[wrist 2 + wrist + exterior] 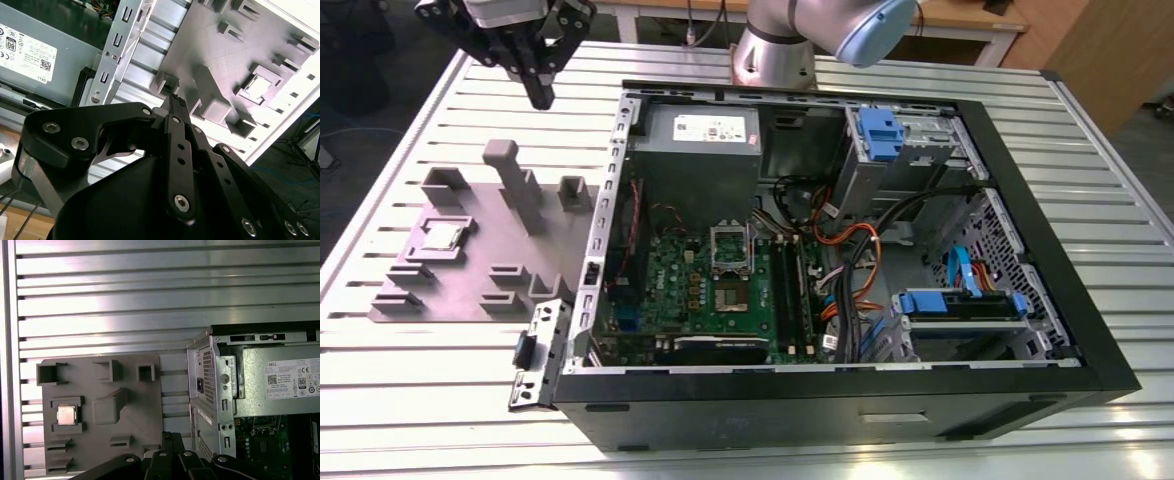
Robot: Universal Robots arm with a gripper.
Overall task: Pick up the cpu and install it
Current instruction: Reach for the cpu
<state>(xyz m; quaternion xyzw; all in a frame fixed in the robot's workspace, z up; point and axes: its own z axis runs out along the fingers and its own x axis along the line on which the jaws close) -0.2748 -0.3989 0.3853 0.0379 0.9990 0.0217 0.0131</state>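
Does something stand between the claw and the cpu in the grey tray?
Nothing visible does. The cpu lies uncovered in its recess of the grey tray, open from above. The claw hangs in the air, touching nothing. The tray's tall block stands beside the cpu, at the exterior view's right, not over it.

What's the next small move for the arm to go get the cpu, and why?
Probably shift the gripper sideways until it is over the cpu. The cpu lies untouched in its pocket on the grey tray, while the gripper hangs high and off to one side of it, shut and holding nothing.
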